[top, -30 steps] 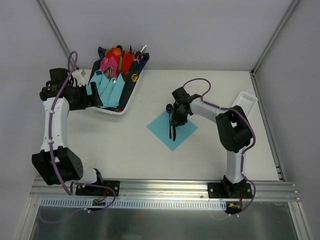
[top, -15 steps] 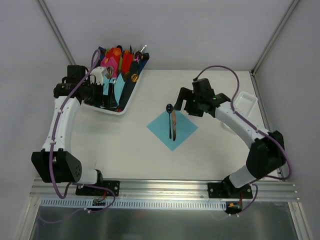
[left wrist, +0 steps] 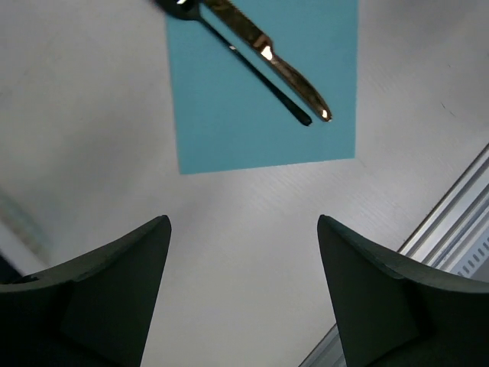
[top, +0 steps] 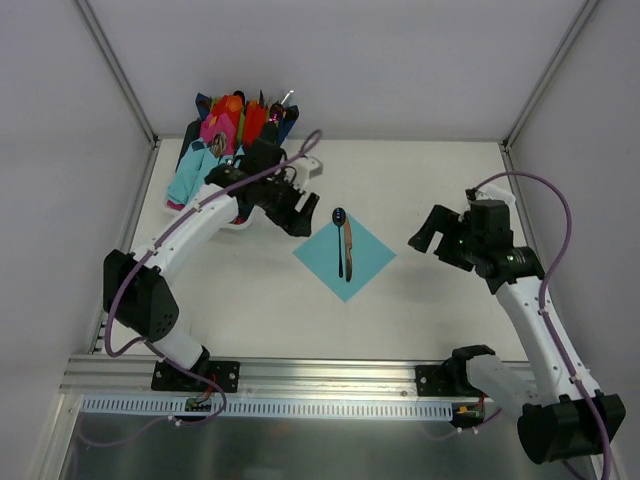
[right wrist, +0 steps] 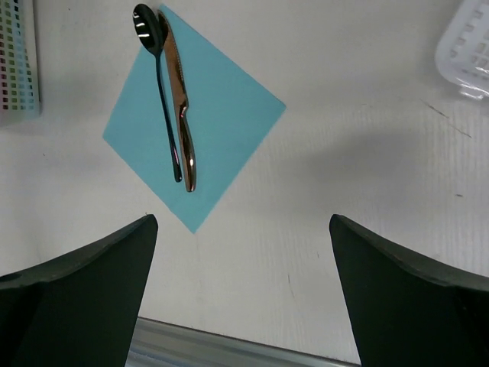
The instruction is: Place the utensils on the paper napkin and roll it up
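Observation:
The teal paper napkin (top: 345, 256) lies flat as a diamond in the middle of the table. Two utensils rest on it side by side: a dark spoon (top: 340, 243) with its bowl past the far corner, and a bronze knife (top: 348, 252). My left gripper (top: 301, 216) hovers just left of the napkin's far-left edge, open and empty. My right gripper (top: 424, 231) hangs to the right of the napkin, open and empty. The left wrist view shows the napkin (left wrist: 252, 115), the spoon handle (left wrist: 263, 80) and the knife (left wrist: 286, 70) ahead of the gripper (left wrist: 243, 237). The right wrist view shows the napkin (right wrist: 229, 115), spoon (right wrist: 161, 92), knife (right wrist: 182, 115) and gripper (right wrist: 243, 229).
A white tray holding pink, red, navy and teal napkin rolls (top: 232, 118) stands at the back left, partly behind my left arm. A small white basket (right wrist: 467, 52) sits at the right. The metal rail (top: 330, 375) runs along the near edge.
My right gripper opened, left the knife beside the spoon and drew back to the right. My left arm swung from the tray over to the napkin's left side.

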